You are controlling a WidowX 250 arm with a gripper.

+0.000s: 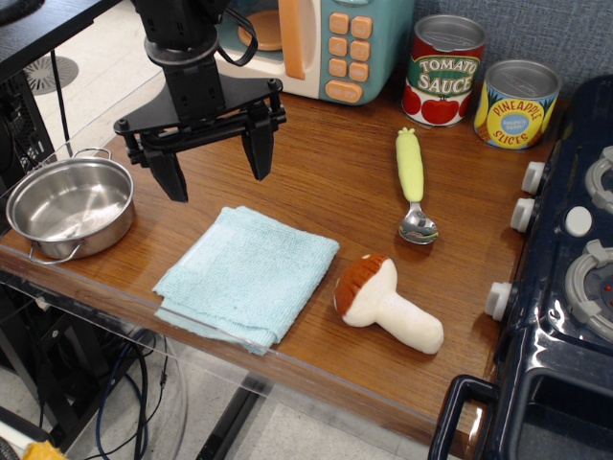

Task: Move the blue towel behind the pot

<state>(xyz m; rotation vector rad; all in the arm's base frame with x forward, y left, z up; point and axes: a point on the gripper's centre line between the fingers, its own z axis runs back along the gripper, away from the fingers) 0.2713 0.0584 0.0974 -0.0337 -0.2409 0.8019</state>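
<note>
The blue towel (246, 275) lies folded and flat near the table's front edge, one corner hanging slightly over it. The pot (70, 206), shallow shiny steel with wire loop handles, sits at the front left corner, to the left of the towel. My gripper (218, 176) hangs above the table just behind the towel's back edge, between the pot and the towel. Its two black fingers are spread wide and nothing is between them.
A plush mushroom (385, 302) lies right of the towel. A spoon with a yellow-green handle (414, 187) lies behind it. A tomato sauce can (443, 70), a pineapple can (515, 103) and a toy microwave (321, 43) stand at the back. A toy stove (565, 278) fills the right side.
</note>
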